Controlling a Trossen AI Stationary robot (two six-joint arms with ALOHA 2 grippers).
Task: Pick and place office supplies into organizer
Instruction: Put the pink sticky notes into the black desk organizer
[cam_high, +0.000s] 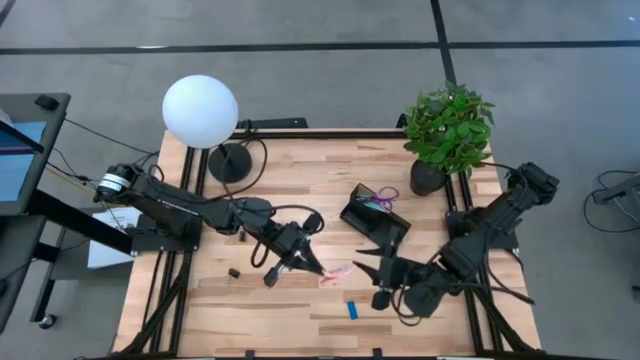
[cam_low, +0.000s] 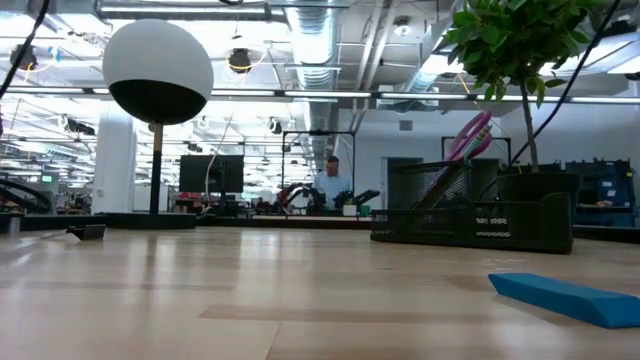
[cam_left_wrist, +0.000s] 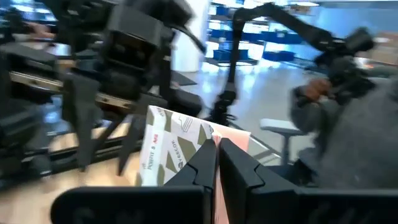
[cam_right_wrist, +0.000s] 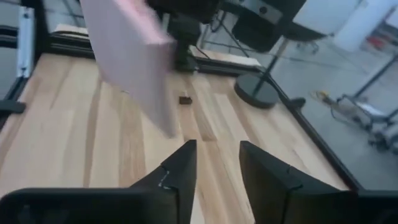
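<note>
Left gripper is clamped on the white patterned packet, holding it above the wooden table just in front of the right gripper, whose fingers stand apart and empty, near the black organizer holding purple-handled scissors.

Looks like a robotics lab or open-plan tech workspace. Wooden table on a black metal frame, standing on grey floor marked with dark lines. Exposed ducts and strip lights overhead. Monitors and a seated person far behind. Blue shelving in the background. Globe lamp and potted plant as desk dressing.
</note>
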